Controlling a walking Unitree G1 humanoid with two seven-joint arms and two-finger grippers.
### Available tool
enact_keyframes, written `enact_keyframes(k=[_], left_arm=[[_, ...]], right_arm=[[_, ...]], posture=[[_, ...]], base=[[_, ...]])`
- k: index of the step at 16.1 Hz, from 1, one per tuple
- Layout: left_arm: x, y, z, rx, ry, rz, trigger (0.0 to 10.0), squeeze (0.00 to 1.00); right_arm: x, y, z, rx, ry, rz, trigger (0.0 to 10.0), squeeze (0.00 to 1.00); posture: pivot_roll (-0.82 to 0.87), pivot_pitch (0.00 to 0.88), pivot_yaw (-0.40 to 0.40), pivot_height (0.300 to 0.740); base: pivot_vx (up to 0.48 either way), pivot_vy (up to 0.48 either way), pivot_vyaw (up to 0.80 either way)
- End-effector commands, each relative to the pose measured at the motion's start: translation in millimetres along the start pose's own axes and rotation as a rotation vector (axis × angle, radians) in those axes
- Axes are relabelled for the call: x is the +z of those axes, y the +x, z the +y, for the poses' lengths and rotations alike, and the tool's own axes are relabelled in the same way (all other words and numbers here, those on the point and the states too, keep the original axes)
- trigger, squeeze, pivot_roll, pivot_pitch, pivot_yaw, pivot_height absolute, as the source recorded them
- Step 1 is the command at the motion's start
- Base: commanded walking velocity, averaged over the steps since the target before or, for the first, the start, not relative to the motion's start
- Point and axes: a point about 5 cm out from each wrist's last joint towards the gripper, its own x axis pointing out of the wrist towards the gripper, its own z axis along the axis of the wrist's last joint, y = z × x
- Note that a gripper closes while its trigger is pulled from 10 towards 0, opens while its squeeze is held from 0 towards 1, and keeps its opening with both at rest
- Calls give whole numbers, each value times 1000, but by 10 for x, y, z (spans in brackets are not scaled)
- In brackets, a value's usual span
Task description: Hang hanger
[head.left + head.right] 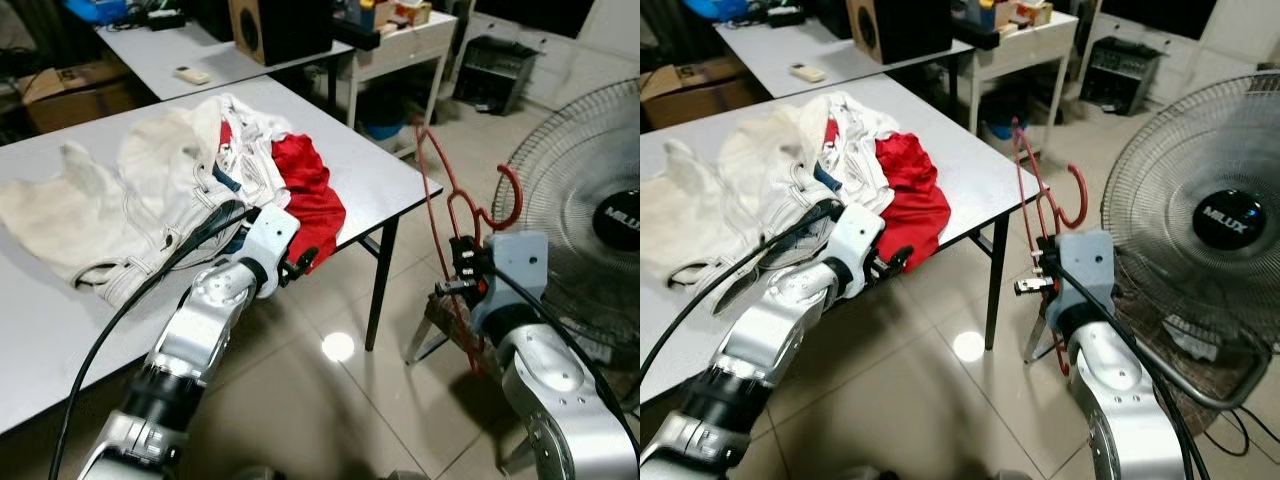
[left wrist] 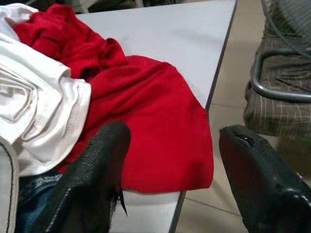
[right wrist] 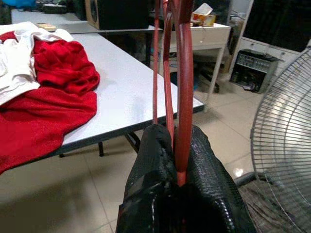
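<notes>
A red hanger (image 1: 433, 190) stands upright off the table's right corner, its hook (image 1: 510, 200) curling toward the fan. My right gripper (image 1: 462, 270) is shut on the hanger's lower part; in the right wrist view the red bars (image 3: 182, 73) rise from between the closed fingers (image 3: 155, 160). My left gripper (image 1: 298, 262) is open at the table's front edge, just short of a red garment (image 1: 312, 200) that drapes over that edge. In the left wrist view its fingers (image 2: 104, 155) are spread wide in front of the red cloth (image 2: 146, 107), holding nothing.
A pile of white and denim clothes (image 1: 170, 165) covers the grey table (image 1: 385, 170) beside the red garment. A large standing fan (image 1: 590, 200) is close on the right. Behind stand a second table (image 1: 160, 55) with a remote (image 1: 190, 73), and a black speaker (image 1: 270, 30).
</notes>
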Motion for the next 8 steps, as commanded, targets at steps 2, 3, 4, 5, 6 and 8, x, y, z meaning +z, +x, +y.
enact_keyframes(k=[2,3,4,5,6,8], left_arm=[[-9,62,-13,-19,14,10,10000,75],[-53,120,-24,-20,26,32,10000,0],[-99,161,-29,-19,31,55,10000,0],[-116,177,-30,-19,30,62,10000,0],[-165,219,-21,-10,54,85,10000,0],[-204,268,-8,6,65,96,10000,0]], right_arm=[[-4,-15,-32,-9,-7,6,10000,0],[-14,-18,-35,-8,-10,11,10000,0],[-24,-22,-33,-6,-12,15,10000,0],[-26,-24,-32,-5,-12,16,10000,0],[-28,-28,-32,-3,-13,17,10000,0],[-27,-34,-29,1,-18,19,10000,0]], posture=[[-99,43,34,740],[-99,44,31,740],[-102,44,29,740],[-102,44,29,740],[-109,44,25,740],[-115,44,23,740]], base=[[0,0,0],[0,0,0],[0,0,0],[0,0,0],[0,0,0],[0,0,0]])
